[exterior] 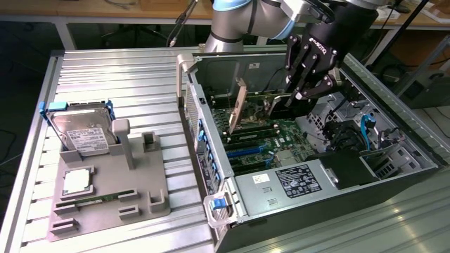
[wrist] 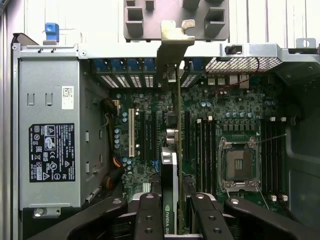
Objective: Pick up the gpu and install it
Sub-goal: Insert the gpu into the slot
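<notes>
In the wrist view the gripper (wrist: 175, 202) is clamping the gpu (wrist: 170, 175) between its black fingers (wrist: 149, 215) — the card is standing on edge, its silver bracket pointing toward the case wall. Behind it the motherboard (wrist: 240, 120) is lying flat, a grey power supply (wrist: 50, 135) sitting beside it. In the upper right of the exterior view the arm is reaching down into the open computer case (exterior: 211, 58), holding the card upright over the slots. Farther off, at the left of that view, a hard drive (exterior: 81, 132) is leaning in a grey tray (exterior: 105, 179)
</notes>
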